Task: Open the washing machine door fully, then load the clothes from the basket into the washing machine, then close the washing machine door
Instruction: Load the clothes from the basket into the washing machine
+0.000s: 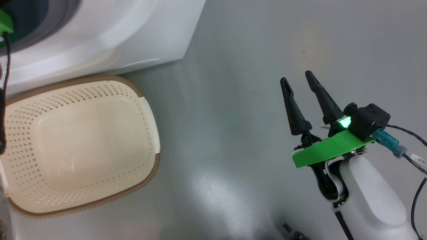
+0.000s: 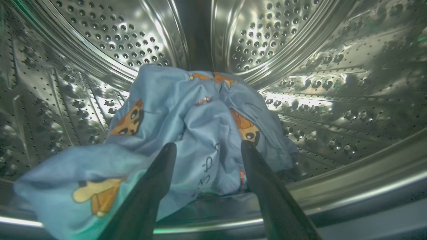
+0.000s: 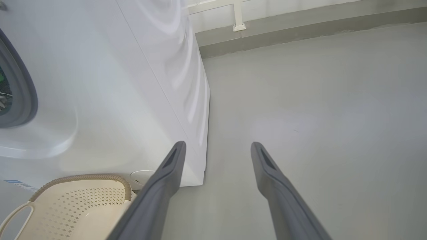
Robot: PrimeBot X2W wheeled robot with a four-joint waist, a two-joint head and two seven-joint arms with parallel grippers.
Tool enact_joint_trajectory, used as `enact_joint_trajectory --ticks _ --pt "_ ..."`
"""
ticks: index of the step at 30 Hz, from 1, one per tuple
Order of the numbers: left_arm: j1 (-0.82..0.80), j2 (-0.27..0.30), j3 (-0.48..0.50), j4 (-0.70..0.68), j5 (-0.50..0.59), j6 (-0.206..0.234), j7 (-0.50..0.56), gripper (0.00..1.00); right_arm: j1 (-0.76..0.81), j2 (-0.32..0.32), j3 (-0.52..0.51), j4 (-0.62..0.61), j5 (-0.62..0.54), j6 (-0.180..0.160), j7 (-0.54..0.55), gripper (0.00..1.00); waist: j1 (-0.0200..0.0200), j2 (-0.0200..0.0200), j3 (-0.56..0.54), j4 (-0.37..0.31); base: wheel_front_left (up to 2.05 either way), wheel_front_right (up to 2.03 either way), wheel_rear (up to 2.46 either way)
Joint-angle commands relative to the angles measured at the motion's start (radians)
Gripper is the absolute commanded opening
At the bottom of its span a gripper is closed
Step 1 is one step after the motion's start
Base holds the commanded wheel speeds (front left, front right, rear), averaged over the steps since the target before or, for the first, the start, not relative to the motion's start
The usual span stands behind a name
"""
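Note:
In the left wrist view my left gripper [image 2: 208, 148] reaches into the washing machine's perforated steel drum [image 2: 300, 40] with its fingers spread, open. The light blue clothes [image 2: 186, 116] with orange-brown cartoon figures lie heaped on the drum's bottom, just beyond and between the fingertips, with nothing pinched. The white washing machine [image 1: 110, 33] stands at the head view's upper left. In front of it the cream basket [image 1: 76, 140] sits on the floor with nothing in it. My right gripper [image 1: 297, 78] hangs open over the bare floor, well to the basket's right. The washing machine door is out of view.
Grey floor [image 1: 233, 100] stretches right of the machine and basket. The right wrist view shows the machine's side [image 3: 160, 66], the basket's rim [image 3: 83, 178] and a wall base [image 3: 300, 30] beyond. Cables [image 1: 413, 140] trail from my right wrist.

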Motion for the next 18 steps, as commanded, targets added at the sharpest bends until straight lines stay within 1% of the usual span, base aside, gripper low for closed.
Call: enact_joint_trajectory --ticks 1,7,18 --pt "0.008 0.039 0.008 -0.016 -0.008 -0.007 -0.014 1.0 0.006 -0.009 0.021 -0.015 -0.004 0.005 -0.008 1.0 0.0 0.0 -0.029 0.011 0.0 0.0 0.0" --pt "0.086 0.026 0.007 -0.034 -0.018 -0.023 -0.028 1.0 0.01 -0.018 0.026 -0.004 0.007 0.005 -0.008 1.0 0.0 0.0 -0.094 0.027 0.0 0.0 0.0" --pt "0.306 0.004 0.05 -0.222 -0.012 -0.031 -0.028 1.0 0.031 -0.048 0.04 0.024 0.027 0.005 -0.008 1.0 0.0 0.0 -0.236 0.075 0.0 0.0 0.0"
